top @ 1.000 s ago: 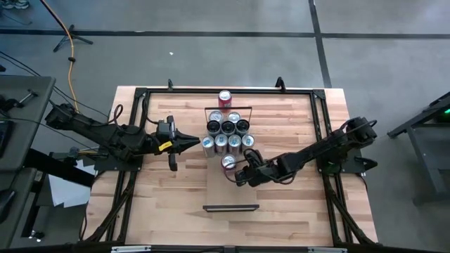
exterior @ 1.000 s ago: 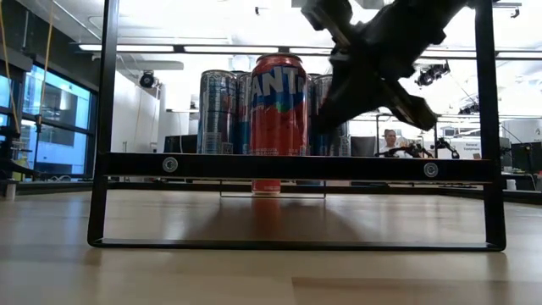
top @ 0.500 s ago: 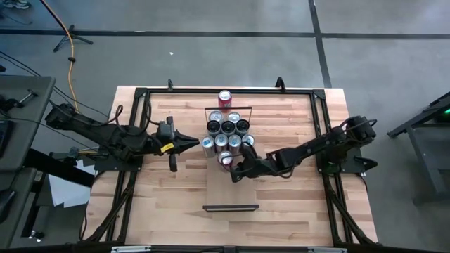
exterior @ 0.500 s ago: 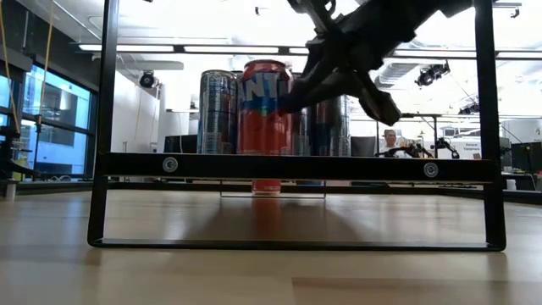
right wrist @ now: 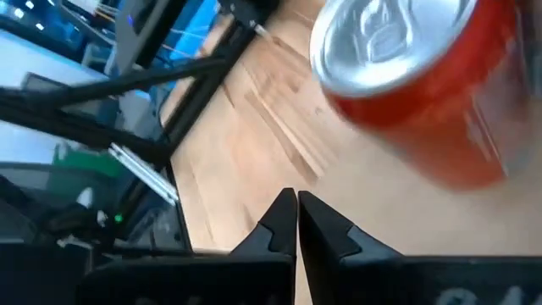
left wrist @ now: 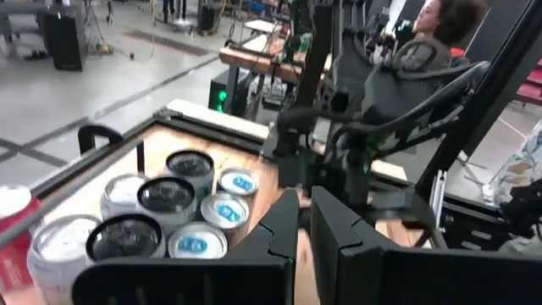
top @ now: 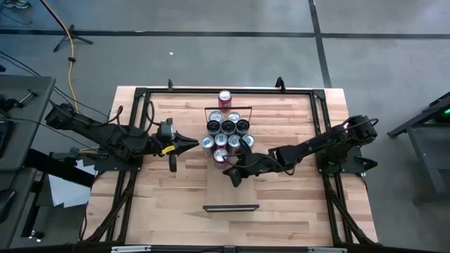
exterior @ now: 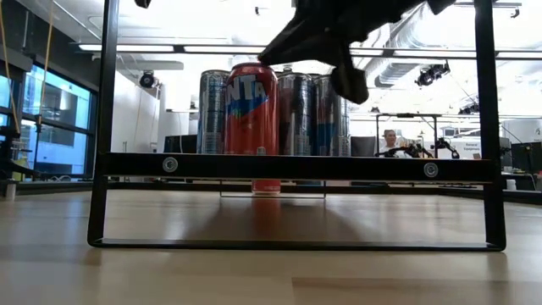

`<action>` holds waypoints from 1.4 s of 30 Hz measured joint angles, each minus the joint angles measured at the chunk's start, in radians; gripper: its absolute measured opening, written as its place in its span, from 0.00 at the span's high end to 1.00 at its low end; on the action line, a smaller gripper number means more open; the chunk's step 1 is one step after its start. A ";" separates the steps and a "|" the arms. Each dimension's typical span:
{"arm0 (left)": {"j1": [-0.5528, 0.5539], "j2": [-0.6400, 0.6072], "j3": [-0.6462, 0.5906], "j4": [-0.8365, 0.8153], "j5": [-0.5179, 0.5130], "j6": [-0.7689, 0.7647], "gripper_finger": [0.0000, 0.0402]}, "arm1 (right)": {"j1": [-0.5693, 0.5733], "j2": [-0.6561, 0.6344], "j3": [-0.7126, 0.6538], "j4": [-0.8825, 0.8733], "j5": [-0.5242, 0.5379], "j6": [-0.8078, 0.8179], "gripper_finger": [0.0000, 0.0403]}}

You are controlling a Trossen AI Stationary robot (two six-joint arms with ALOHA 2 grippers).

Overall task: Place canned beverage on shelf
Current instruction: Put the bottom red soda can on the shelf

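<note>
The red can (top: 221,156) stands upright on the shelf (top: 230,184) at centre frame, touching the cluster of cans (top: 228,132); the right hand (top: 234,176), pressed together and empty, sits beside it; placing looks nearly done; the hand is still nudging the can into place.

**Red can upright on the shelf, front of the cluster**

You see the red can (top: 221,156) standing upright near the centre of the high view, silver top up, at the lower edge of the group of cans (top: 228,131). It rests on the shelf (top: 230,190), a long pale plank running down the frame to a black rail (top: 230,207).
</note>
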 joint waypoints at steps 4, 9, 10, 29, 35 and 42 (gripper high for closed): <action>-0.018 0.000 0.000 -0.072 0.024 -0.064 1.00 | 0.023 -0.025 0.000 -0.080 0.046 0.001 1.00; -0.092 0.014 -0.080 -0.091 0.025 -0.219 1.00 | 0.039 -0.037 0.000 -0.173 0.145 0.089 1.00; -0.115 0.015 -0.110 -0.082 0.015 -0.263 1.00 | 0.039 -0.036 0.000 -0.183 0.156 0.105 1.00; -0.179 0.298 -0.406 0.347 -0.160 -0.664 1.00 | 0.009 -0.005 0.000 -0.221 0.337 0.306 1.00; -0.164 0.354 -0.406 0.379 -0.148 -0.664 1.00 | -0.003 0.009 0.000 -0.179 0.314 0.306 1.00; -0.160 0.357 -0.406 0.372 -0.132 -0.660 1.00 | -0.002 0.031 0.000 -0.118 0.283 0.316 1.00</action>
